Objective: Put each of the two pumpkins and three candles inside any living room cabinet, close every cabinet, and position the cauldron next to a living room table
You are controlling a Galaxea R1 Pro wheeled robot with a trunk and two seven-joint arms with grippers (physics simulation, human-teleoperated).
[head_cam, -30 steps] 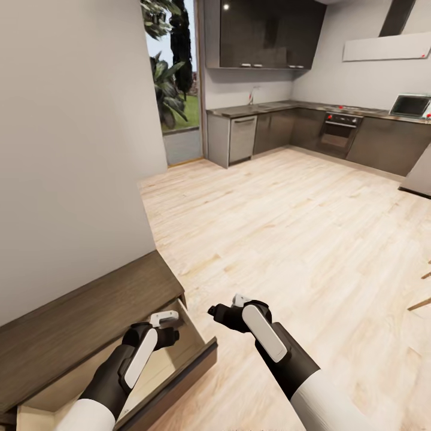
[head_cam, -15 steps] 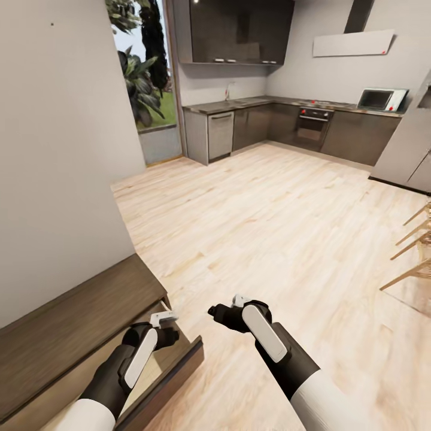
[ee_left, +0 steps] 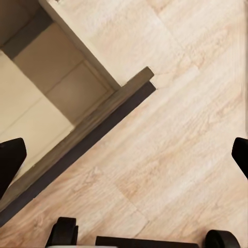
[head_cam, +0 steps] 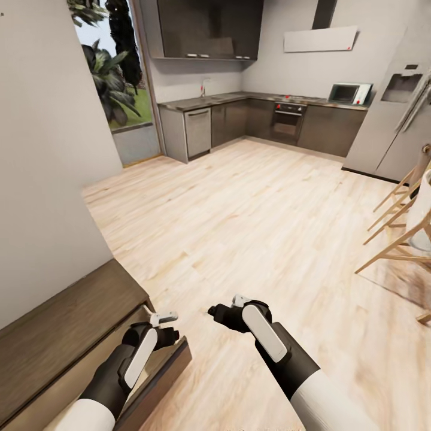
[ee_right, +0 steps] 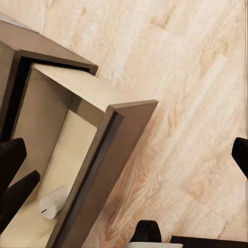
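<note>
The dark brown cabinet point(head_cam: 66, 317) sits low at the left, against the wall. Its end drawer point(head_cam: 164, 374) is pulled out and shows a pale inside point(ee_left: 36, 103). My left gripper point(head_cam: 167, 326) hangs open just above the drawer's outer corner, nothing between its fingers point(ee_left: 11, 160). My right gripper point(head_cam: 220, 312) is open over the bare floor beside the drawer. In the right wrist view a small white piece point(ee_right: 54, 202) lies over the drawer point(ee_right: 103, 165) floor; I cannot tell if it is a candle or part of my left gripper. Pumpkins, cauldron and table are out of view.
Light wood floor point(head_cam: 257, 227) stretches ahead to grey kitchen units point(head_cam: 239, 120) along the back wall. A grey fridge point(head_cam: 389, 120) stands at the right, with wooden chair legs point(head_cam: 395, 227) in front of it. A tall window point(head_cam: 111, 78) is at the back left.
The whole view has swung right, so the cabinet slid toward the lower left and the fridge and chairs came in. Both arms keep their pose; the drawer stays open.
</note>
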